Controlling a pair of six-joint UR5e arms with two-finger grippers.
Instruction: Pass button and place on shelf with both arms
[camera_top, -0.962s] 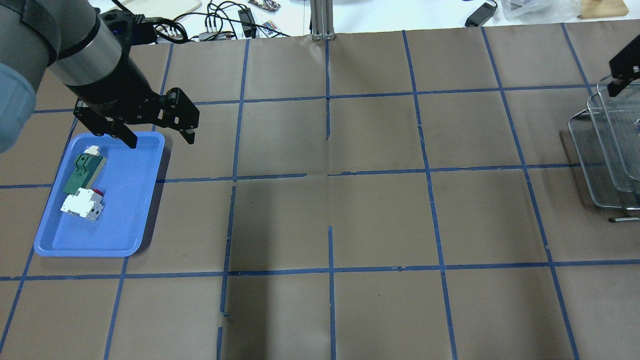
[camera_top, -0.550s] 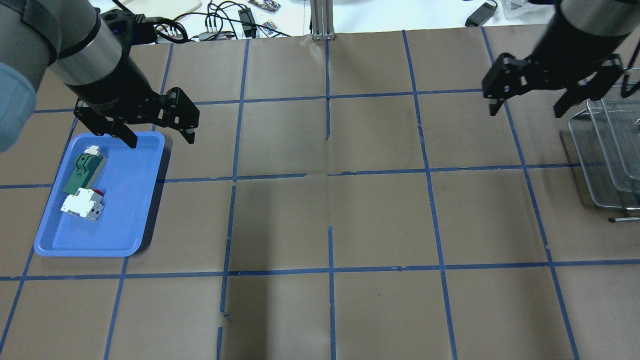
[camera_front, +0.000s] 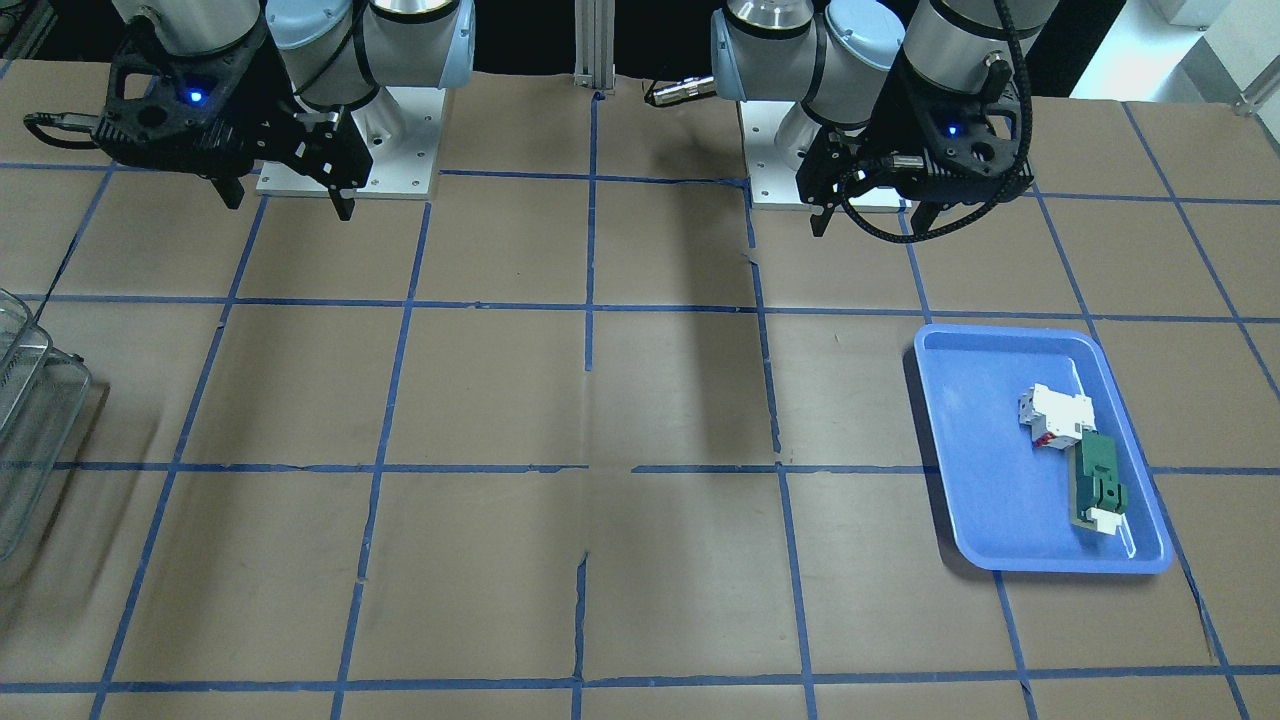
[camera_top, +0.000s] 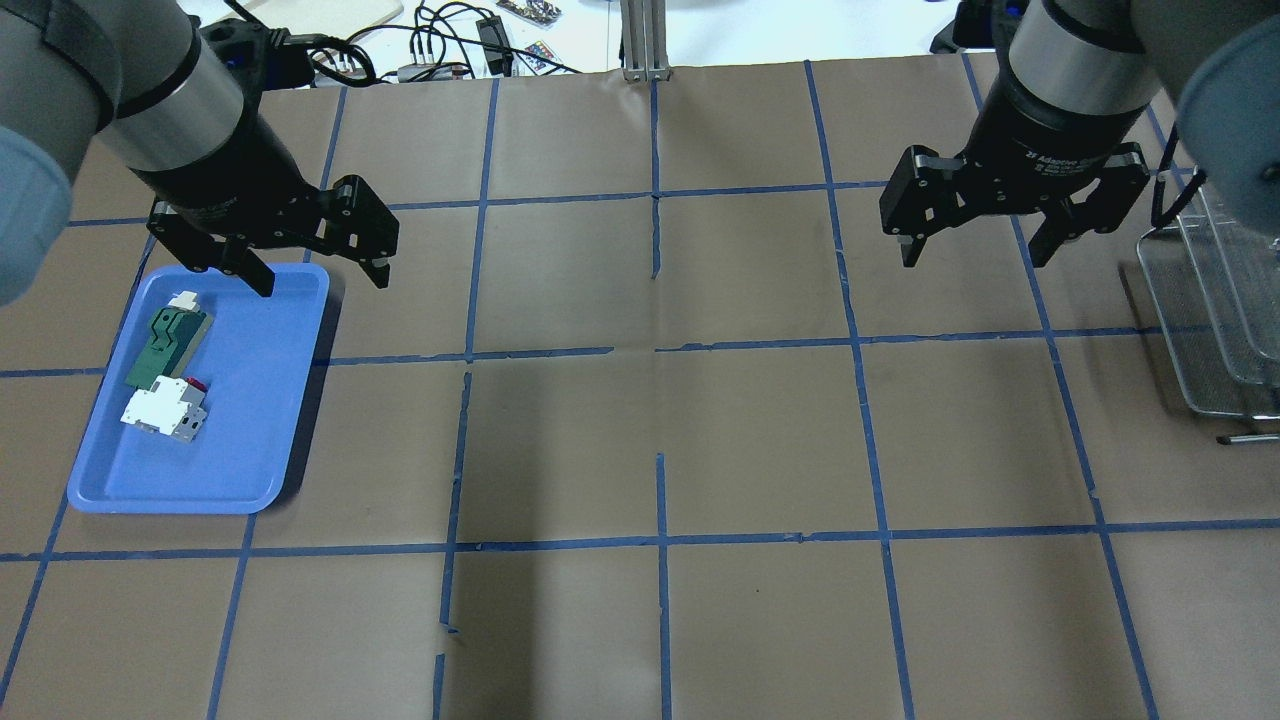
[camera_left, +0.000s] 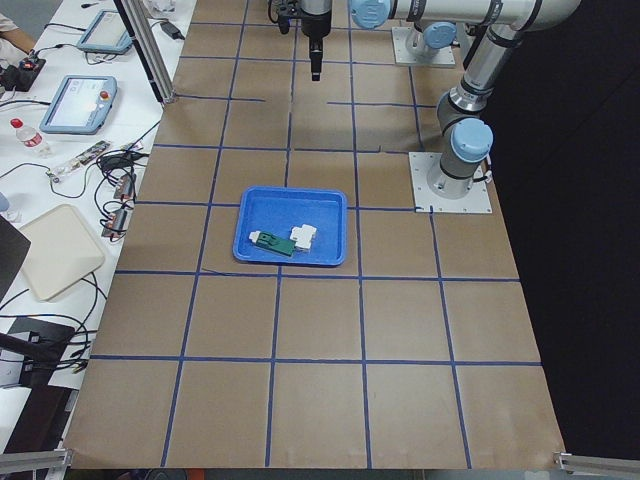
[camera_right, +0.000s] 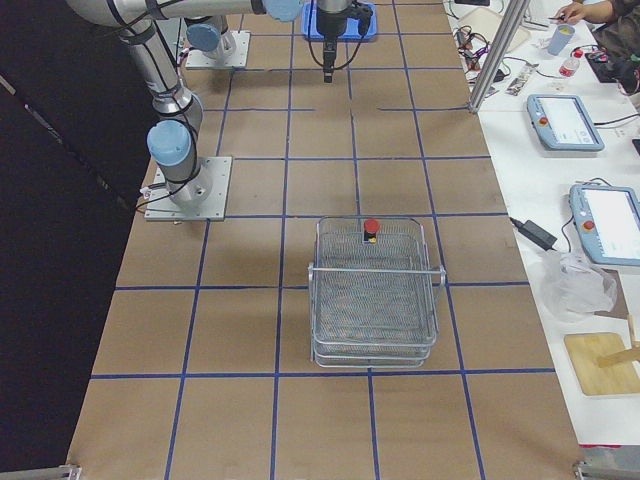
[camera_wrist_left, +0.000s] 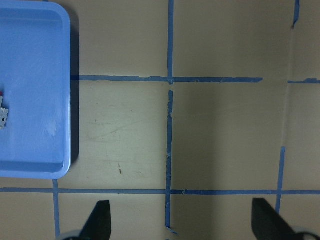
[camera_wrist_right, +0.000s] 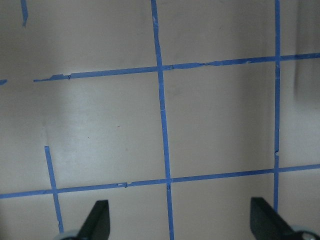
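Observation:
The button (camera_right: 371, 228), with its red cap up, stands in the top level of the wire-mesh shelf (camera_right: 375, 300) near its far end, seen only in the exterior right view. The shelf also shows at the right edge of the overhead view (camera_top: 1205, 330) and at the left edge of the front-facing view (camera_front: 35, 420). My left gripper (camera_top: 321, 280) is open and empty, high over the far right corner of the blue tray (camera_top: 240, 450). My right gripper (camera_top: 974, 258) is open and empty, left of the shelf. Both wrist views show the open fingertips (camera_wrist_left: 97, 220) (camera_wrist_right: 97, 220) over the table, the left one also part of the blue tray.
The blue tray (camera_front: 985, 490) holds a white blocky part (camera_top: 160, 410) with red marks and a flat green part (camera_top: 165, 345). The brown table has a blue tape grid. Cables and devices lie beyond its far edge (camera_top: 450, 50).
My right arm has swung from the shelf at the right edge leftward over the table, its gripper open. My left arm and the tray parts have not moved.

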